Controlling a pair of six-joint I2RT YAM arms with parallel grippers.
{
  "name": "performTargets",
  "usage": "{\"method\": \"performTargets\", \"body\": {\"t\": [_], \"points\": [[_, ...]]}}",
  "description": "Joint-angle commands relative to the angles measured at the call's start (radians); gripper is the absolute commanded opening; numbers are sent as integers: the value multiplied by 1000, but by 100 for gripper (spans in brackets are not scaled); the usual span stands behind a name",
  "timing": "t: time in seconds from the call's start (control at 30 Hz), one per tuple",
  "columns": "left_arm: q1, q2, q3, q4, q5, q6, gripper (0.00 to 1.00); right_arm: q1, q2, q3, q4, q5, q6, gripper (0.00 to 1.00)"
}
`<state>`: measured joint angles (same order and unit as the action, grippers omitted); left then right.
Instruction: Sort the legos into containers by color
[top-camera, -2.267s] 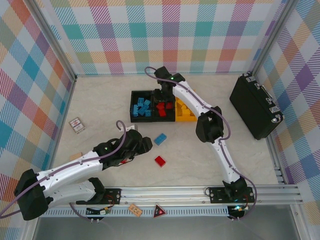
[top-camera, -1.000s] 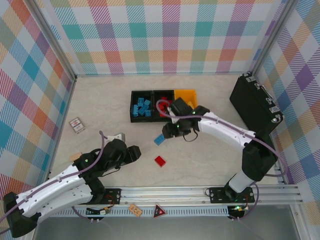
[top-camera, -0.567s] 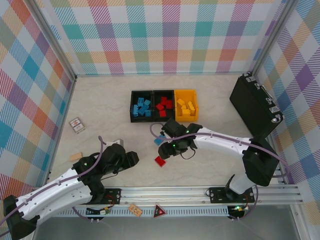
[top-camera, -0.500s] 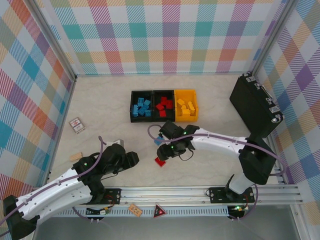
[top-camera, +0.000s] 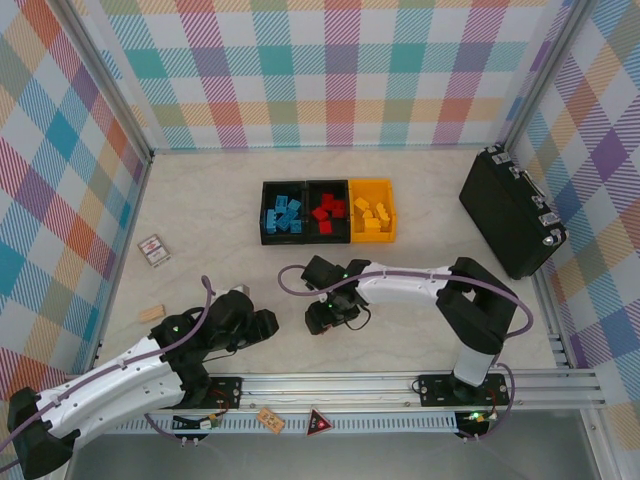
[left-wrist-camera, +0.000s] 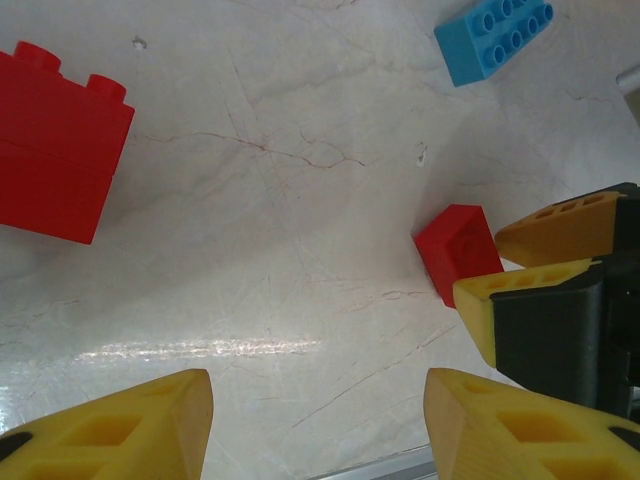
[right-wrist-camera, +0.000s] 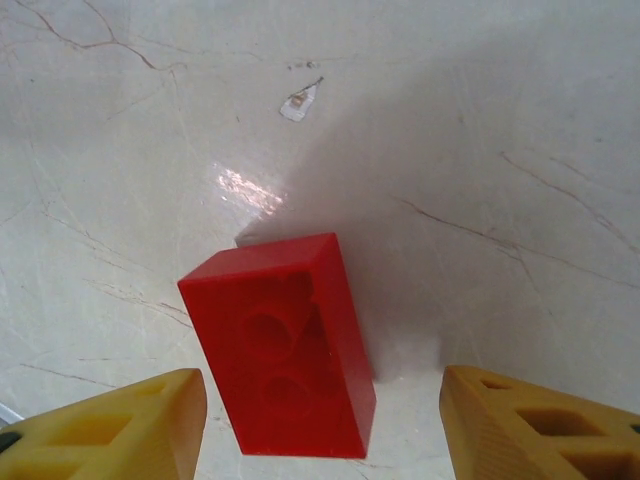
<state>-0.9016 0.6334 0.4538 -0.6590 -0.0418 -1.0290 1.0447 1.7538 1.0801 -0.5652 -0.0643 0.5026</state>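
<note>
Right gripper (right-wrist-camera: 320, 425): jaws released, straddling the red lego (right-wrist-camera: 285, 340) lying on the table, apparently to close across its narrow width | left gripper (left-wrist-camera: 315, 420): spread, empty, at 9 o'clock, likely keeping clear | containers (top-camera: 306, 240): at 12 o'clock, the middle one holding reds.

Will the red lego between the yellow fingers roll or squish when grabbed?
Probably not. The red lego is boxy with flat faces, so it should stay put, not roll. It looks like hard plastic, so likely stiff. Its glossy sides and the shiny table might let it slide if the right end effector bumps it.
</note>
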Motion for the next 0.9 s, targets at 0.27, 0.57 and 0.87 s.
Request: {"method": "performTargets", "body": {"t": [0.27, 0.57, 0.87], "points": [[-13, 1, -23, 13, 19, -15, 57, 24, 71, 64, -16, 25, 11, 55], [-13, 18, -23, 46, 33, -15, 57, 23, 32, 83, -55, 76, 13, 34], [-13, 110, 50, 128, -42, 47, 57, -69, -47, 137, -102, 98, -21, 33]]}}
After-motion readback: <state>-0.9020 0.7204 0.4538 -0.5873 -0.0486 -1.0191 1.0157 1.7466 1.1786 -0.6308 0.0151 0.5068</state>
